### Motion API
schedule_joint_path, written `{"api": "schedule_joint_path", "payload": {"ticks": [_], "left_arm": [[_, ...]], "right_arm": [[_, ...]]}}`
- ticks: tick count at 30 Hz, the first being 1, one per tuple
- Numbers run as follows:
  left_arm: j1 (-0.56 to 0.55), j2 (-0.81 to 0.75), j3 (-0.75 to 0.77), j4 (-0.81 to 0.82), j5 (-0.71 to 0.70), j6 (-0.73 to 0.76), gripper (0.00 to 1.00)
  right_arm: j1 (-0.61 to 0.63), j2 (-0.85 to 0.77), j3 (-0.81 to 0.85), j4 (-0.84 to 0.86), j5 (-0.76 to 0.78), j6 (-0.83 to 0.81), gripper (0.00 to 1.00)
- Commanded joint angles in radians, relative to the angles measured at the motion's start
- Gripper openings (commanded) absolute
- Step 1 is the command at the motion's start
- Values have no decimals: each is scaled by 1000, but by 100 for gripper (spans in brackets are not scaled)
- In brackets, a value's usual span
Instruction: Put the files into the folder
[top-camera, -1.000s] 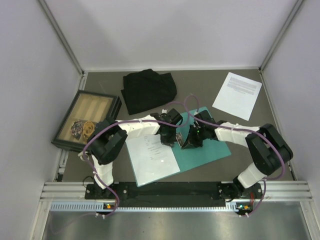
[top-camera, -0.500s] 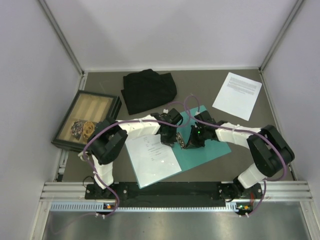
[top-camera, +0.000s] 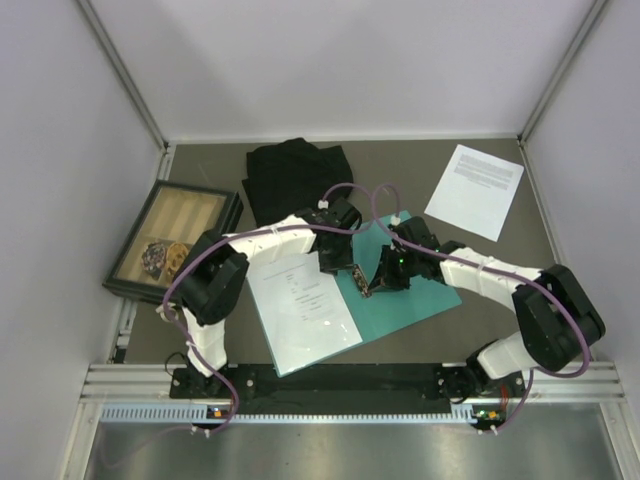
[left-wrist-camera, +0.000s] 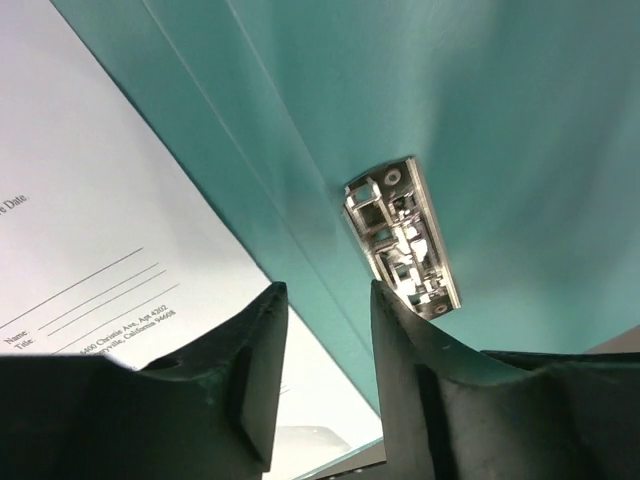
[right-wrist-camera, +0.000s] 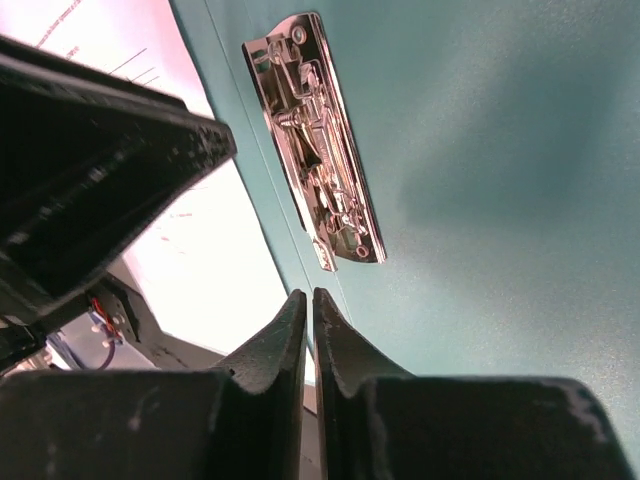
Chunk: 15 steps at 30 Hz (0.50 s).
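The teal folder (top-camera: 425, 290) lies open at the table's middle. One white sheet (top-camera: 300, 310) lies on its left half. The second sheet (top-camera: 475, 190) lies apart at the back right. My left gripper (top-camera: 345, 268) is open and empty, low over the folder's spine (left-wrist-camera: 500, 120), with the metal clip (left-wrist-camera: 400, 240) just beyond its fingertips and the sheet (left-wrist-camera: 90, 200) to its left. My right gripper (top-camera: 370, 288) is shut and empty, its tips (right-wrist-camera: 309, 300) close in front of the clip (right-wrist-camera: 315, 140) on the folder's inner face (right-wrist-camera: 500, 180).
A black cloth (top-camera: 297, 180) lies at the back centre. A dark-framed wooden tray (top-camera: 175, 238) with small items sits at the left. Grey walls close in the table on three sides. The two grippers are close together, and the left one shows in the right wrist view (right-wrist-camera: 90, 150).
My left wrist has lifted back toward the far side. My right gripper has risen slightly. The folder and both sheets have stayed put.
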Motion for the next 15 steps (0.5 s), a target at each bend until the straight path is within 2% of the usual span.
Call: {"api": "schedule_joint_path", "payload": {"ticks": [1,5,15], "left_arm": [[13,47,100,-20,-45,-80,44],[13,106,161,-63,-49,-135,43],[1,104,174,-106,-134,-224,36]], "right_arm": [[-13,-33,23,30,-33,-22,8],[-30,-37,12,39,-47,-36,8],[-45,-47,-11,28,-33,-67,8]]}}
